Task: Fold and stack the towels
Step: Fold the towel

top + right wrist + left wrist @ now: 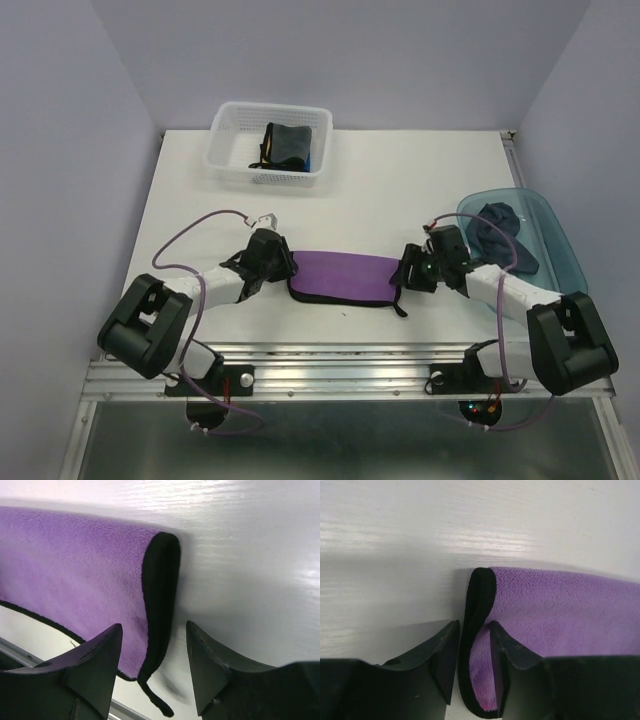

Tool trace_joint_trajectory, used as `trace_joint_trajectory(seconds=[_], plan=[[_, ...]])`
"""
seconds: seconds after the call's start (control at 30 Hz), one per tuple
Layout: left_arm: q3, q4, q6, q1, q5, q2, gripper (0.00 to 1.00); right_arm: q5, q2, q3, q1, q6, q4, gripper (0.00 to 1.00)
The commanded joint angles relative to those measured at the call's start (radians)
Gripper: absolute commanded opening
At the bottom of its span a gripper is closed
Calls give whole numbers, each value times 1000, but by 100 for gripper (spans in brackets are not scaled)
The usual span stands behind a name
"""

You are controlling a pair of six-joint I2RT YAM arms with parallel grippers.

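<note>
We see the purple towel (345, 275) lying folded into a long flat band on the white desk (400, 180), near its front edge and between the two arms. Its black hem runs around the edges, and a thin black loop (155, 702) trails from its near right corner.

The left gripper (288, 274) sits low at the band's left end. From the left wrist, its jaws stand narrow on either side of the towel's (560, 610) hemmed end, and the hem fills the gap between them. We cannot tell whether they truly squeeze it.

The right gripper (403, 272) sits at the right end. From the right wrist, its jaws are spread wide around the towel's (75, 565) hemmed corner. The cloth lies close to one finger, and bare desk shows before the other.

At the back of the desk stands a white mesh basket (230, 160) holding a black towel (285, 145), with a sliver of yellow towel (264, 152) and of blue towel (311, 160) at its sides. To the right, a clear blue tub (555, 240) holds a crumpled dark navy towel (500, 230).
</note>
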Motion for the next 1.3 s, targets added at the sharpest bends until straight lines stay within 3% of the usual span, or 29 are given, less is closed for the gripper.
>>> trace_joint_trajectory(seconds=[0.0, 0.23, 0.47, 0.7, 0.87, 1.07, 1.27], plan=[[23, 36, 11, -4, 12, 34, 35, 9, 57, 34, 20, 8, 33, 58], [-6, 79, 5, -6, 63, 39, 19, 31, 77, 31, 29, 14, 24, 33], [-38, 108, -7, -16, 92, 28, 3, 58, -16, 55, 30, 10, 10, 1], [-46, 166, -40, -65, 110, 39, 0, 6, -82, 147, 46, -35, -72, 1], [-38, 191, -58, -87, 107, 47, 0, 3, -64, 251, 137, -41, -146, 1], [-38, 211, -75, -107, 109, 62, 0, -23, -27, 333, 266, -12, -114, 1], [-46, 222, -87, -116, 106, 65, 0, -30, 114, 415, 378, 0, -31, 1]])
